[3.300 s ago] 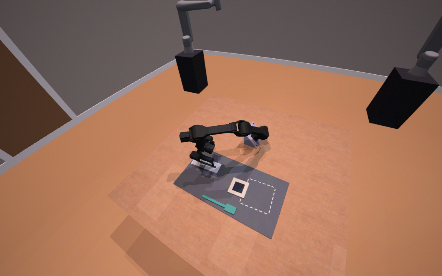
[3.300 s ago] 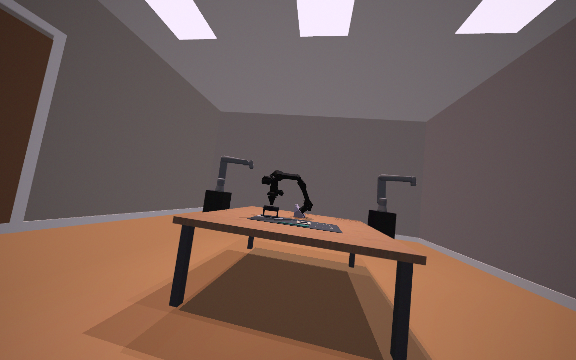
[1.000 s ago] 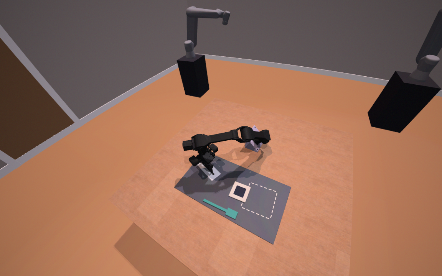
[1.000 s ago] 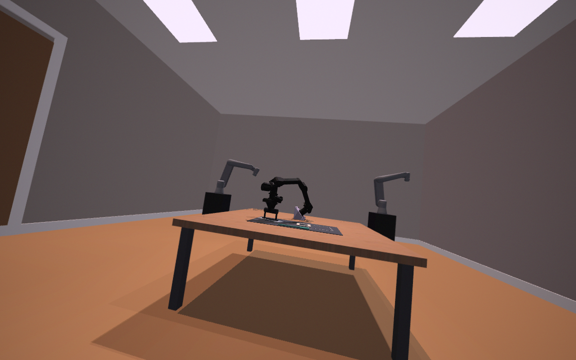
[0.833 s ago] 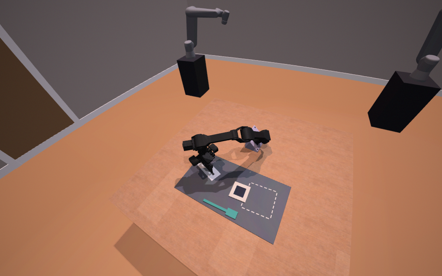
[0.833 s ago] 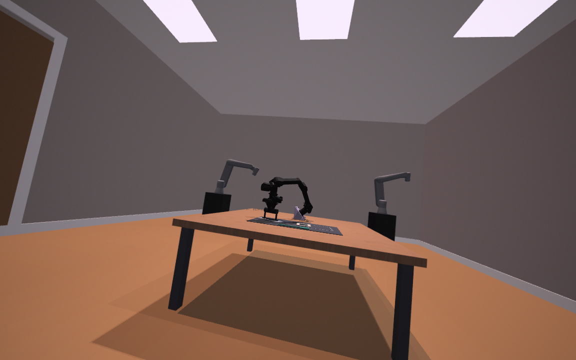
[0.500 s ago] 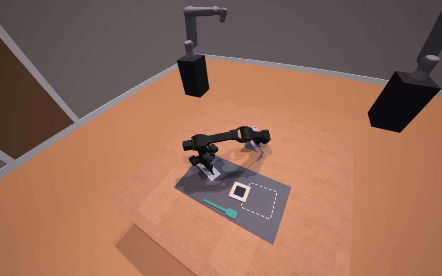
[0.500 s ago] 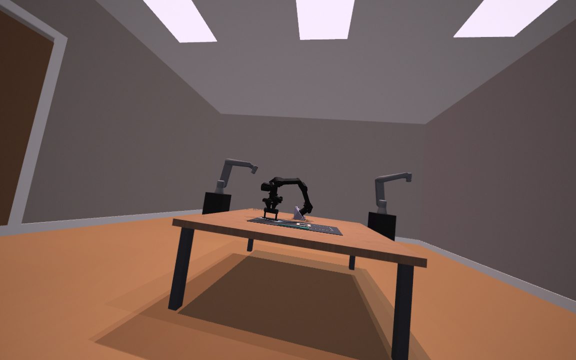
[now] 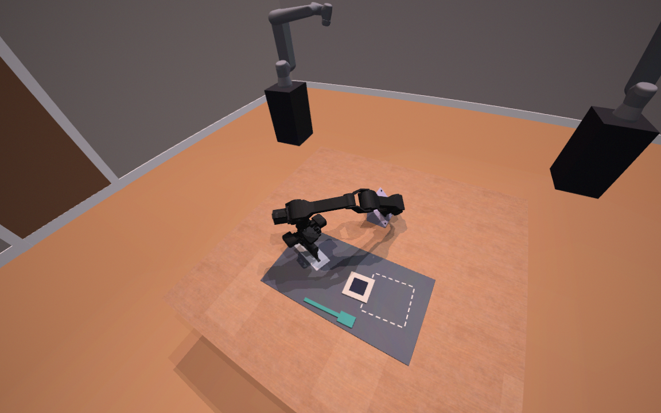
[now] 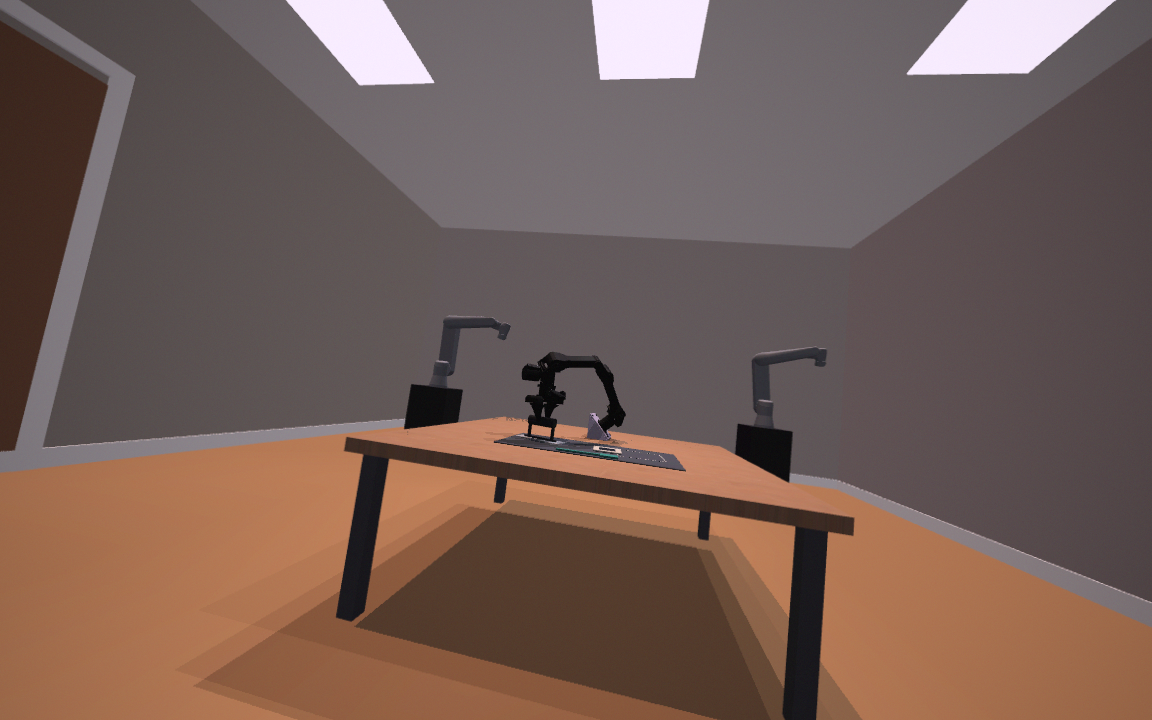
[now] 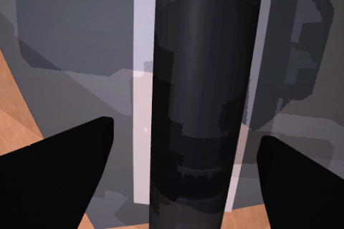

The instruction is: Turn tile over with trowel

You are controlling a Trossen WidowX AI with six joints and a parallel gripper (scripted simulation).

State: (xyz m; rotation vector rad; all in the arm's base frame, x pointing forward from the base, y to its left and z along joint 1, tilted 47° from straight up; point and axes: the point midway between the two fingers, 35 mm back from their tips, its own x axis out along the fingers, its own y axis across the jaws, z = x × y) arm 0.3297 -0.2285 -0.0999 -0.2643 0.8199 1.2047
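The small trowel, with a dark round handle (image 11: 201,71) and a pale flat blade (image 11: 143,48) (image 9: 321,262), lies at the back left corner of the grey mat (image 9: 399,336) (image 10: 662,459). My gripper (image 9: 308,256) (image 10: 541,434) (image 11: 186,137) is open just above it, its fingers on either side of the handle with a gap on each side. The cream tile (image 9: 358,288) (image 10: 607,449) lies flat with its dark marked square facing up, at the left top corner of the dashed outline (image 9: 413,300), mostly outside it.
A teal flat tool (image 9: 329,311) lies on the mat's front left edge, left of the outline. The arm's base (image 9: 380,214) stands behind the mat. Two grey robot arms on black pedestals (image 9: 287,113) (image 9: 599,148) are beyond the table.
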